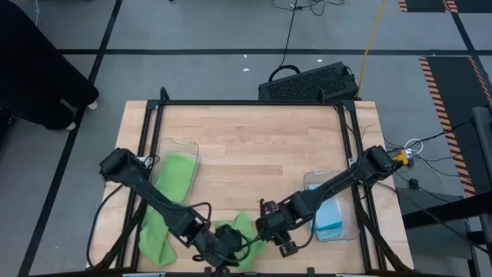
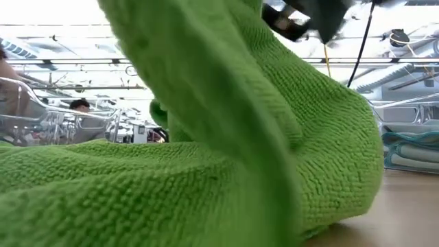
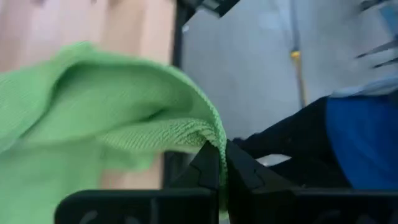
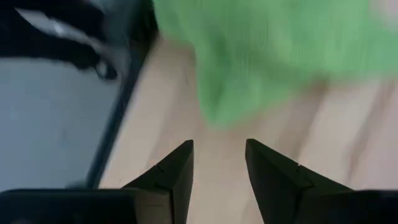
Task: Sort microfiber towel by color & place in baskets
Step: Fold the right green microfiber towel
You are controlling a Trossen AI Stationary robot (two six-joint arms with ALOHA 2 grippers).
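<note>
My left gripper (image 3: 221,152), at the table's near edge (image 1: 231,245), is shut on a lime green microfiber towel (image 1: 240,231), which fills the low view (image 2: 206,137). My right gripper (image 4: 219,152) hovers open just right of that towel (image 1: 280,242), over bare wood, with nothing between its fingers. More green towel (image 1: 171,185) lies in the clear left basket (image 1: 188,146) and trails over its near rim toward the near left corner. Light blue towels (image 1: 330,215) lie stacked in the clear right basket (image 1: 311,181). My left gripper pinches an edge of the green towel (image 3: 208,134) between its two fingers, which slant downward. Whether that edge is one layer or a fold, I cannot tell. The towel rises from the table, where its lower part (image 2: 329,206) rests in a heap.
A black perforated crate (image 1: 311,81) stands behind the table's far edge. The black frame rails (image 1: 246,104) run along the table's sides. Bare wood lies in the table's middle (image 1: 261,154). A person's dark clothing (image 1: 38,69) shows at the far left, off the table.
</note>
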